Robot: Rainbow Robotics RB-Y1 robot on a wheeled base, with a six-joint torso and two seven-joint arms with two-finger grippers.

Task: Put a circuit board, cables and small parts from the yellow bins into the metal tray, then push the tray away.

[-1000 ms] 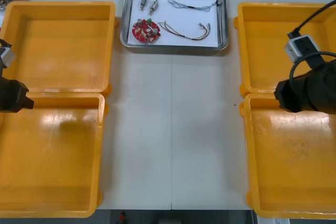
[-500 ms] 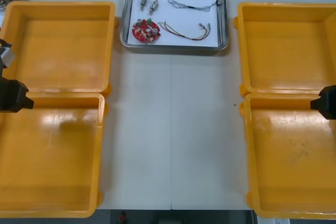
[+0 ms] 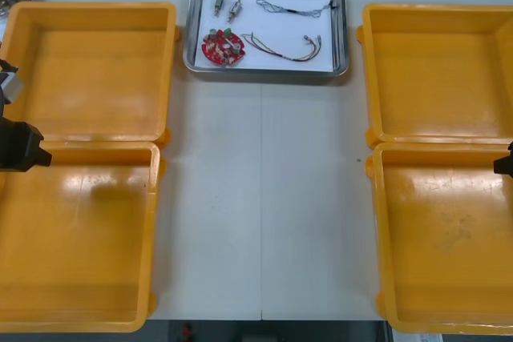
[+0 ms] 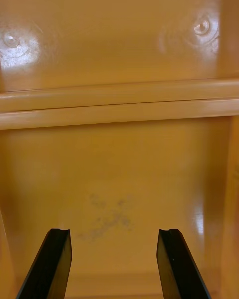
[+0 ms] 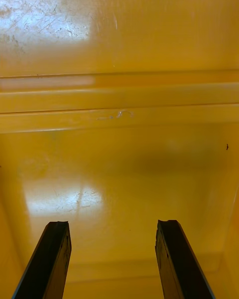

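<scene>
Left hand (image 5: 112,226) hovering released over left near yellow bin (image 5: 119,179); right hand (image 4: 114,234) hovering released over right near yellow bin (image 4: 119,169); metal tray (image 3: 264,72) sitting at table (image 3: 264,198) far edge, carrying circuit board (image 3: 223,46), cables (image 3: 290,12), small metal parts (image 3: 224,7)

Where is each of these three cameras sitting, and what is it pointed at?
Front: above the arms, looking steeply down on table, metal tray and yellow bins; left arm and right arm at the edges.
Left wrist: on that arm, facing a bin's floor; open left claw.
Right wrist: the same, open right claw.
Shared by all: rims where bins meet.
</scene>
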